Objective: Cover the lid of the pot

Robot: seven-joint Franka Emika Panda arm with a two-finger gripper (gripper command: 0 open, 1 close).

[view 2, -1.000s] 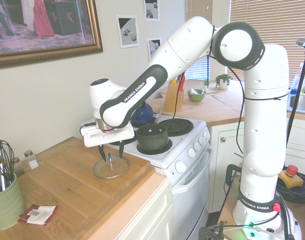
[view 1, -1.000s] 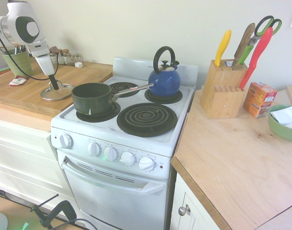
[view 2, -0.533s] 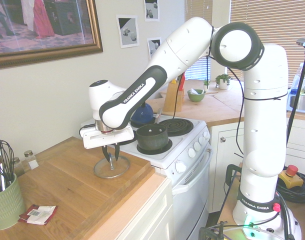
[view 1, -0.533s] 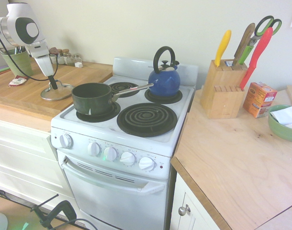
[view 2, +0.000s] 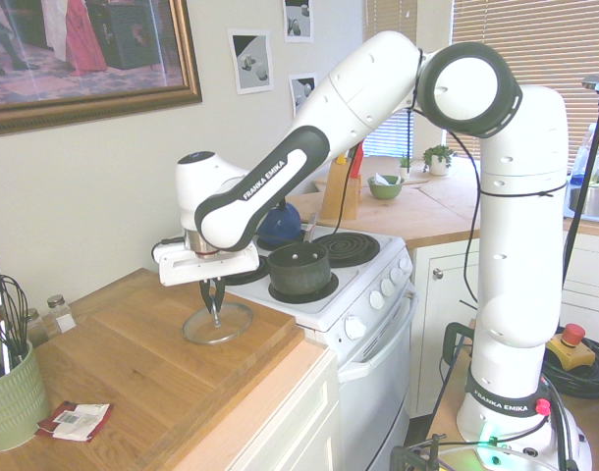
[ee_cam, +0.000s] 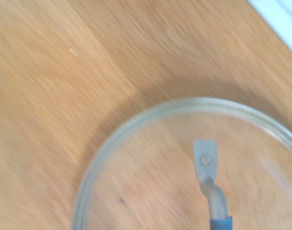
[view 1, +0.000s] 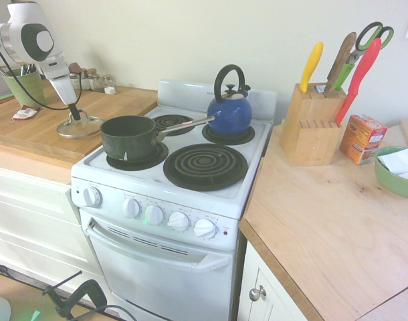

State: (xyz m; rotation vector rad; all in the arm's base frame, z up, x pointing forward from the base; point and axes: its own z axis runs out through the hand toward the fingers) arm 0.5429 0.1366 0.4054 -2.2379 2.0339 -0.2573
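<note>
Under the tool (view 2: 214,297), clenched on the lid (view 2: 218,325), its knob hidden.

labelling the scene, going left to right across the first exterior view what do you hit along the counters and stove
green utensil cup → lid, with the gripper shut on its handle → pot → blue kettle → knife block → orange box → green bowl

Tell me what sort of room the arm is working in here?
A home kitchen, most likely: a white electric stove with coil burners and a blue kettle, wooden countertops, and a knife block beside the stove.
</note>
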